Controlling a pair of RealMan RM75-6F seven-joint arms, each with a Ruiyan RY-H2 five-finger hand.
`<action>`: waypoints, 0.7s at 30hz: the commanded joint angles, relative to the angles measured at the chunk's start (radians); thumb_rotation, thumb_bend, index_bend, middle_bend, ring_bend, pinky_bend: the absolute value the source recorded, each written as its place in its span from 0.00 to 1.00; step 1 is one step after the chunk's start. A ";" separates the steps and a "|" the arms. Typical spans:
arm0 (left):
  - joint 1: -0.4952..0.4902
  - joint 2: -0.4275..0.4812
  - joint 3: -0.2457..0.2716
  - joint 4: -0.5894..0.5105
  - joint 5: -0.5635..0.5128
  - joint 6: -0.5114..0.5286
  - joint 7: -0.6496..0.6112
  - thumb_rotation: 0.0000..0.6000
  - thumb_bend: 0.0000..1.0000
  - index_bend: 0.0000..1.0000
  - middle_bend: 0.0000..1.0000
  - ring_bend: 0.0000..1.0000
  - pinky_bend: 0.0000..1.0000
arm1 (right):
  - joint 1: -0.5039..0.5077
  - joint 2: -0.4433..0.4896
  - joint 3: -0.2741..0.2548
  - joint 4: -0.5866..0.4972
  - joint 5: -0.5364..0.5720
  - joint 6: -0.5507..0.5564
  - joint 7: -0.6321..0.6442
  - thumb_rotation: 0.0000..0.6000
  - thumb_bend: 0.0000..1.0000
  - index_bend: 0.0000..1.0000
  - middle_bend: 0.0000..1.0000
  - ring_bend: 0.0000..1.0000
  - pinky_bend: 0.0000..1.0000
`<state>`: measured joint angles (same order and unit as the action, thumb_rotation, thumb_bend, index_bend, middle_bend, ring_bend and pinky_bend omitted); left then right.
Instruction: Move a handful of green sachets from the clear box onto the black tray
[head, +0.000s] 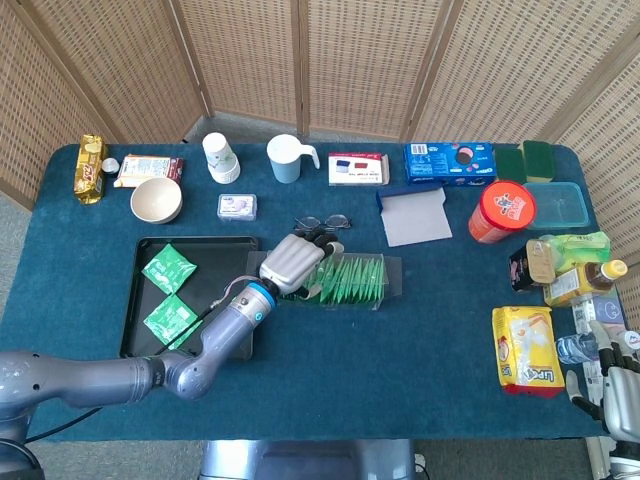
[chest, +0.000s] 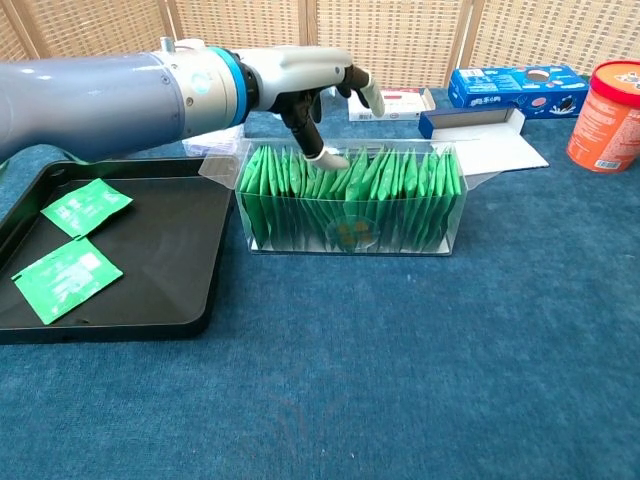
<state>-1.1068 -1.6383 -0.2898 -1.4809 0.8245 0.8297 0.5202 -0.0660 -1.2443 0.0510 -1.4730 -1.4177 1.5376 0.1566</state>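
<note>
The left hand (chest: 300, 75) is hovering over the clear plastic box (chest: 352, 199), fingers spread apart, one fingertip (chest: 327, 155) dipping among the tops of the upright green sachets (chest: 385, 190) packed below it. It is gripping nothing. Off to that hand's left, the flat black tray (chest: 170, 250) is sitting beside the box, carrying two loose green packets (chest: 66, 277). The right hand (head: 622, 395) is showing at the table's near right edge, partly cut off; its state cannot be told.
</note>
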 joint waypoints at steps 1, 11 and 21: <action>-0.007 0.006 -0.017 -0.001 -0.024 -0.011 -0.025 0.93 0.32 0.22 0.15 0.11 0.27 | -0.002 -0.002 0.001 0.001 0.003 -0.001 0.002 1.00 0.45 0.03 0.11 0.11 0.26; -0.043 0.068 -0.029 0.012 -0.102 -0.085 -0.078 0.67 0.43 0.29 0.15 0.11 0.27 | 0.007 -0.014 0.006 0.006 0.013 -0.033 0.005 1.00 0.45 0.02 0.11 0.11 0.26; -0.072 0.073 -0.037 0.056 -0.163 -0.133 -0.158 0.64 0.44 0.34 0.14 0.10 0.27 | 0.005 -0.020 0.013 -0.009 0.016 -0.030 -0.013 1.00 0.45 0.02 0.11 0.11 0.26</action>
<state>-1.1763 -1.5669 -0.3245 -1.4278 0.6661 0.7007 0.3706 -0.0604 -1.2637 0.0635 -1.4808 -1.4019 1.5071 0.1445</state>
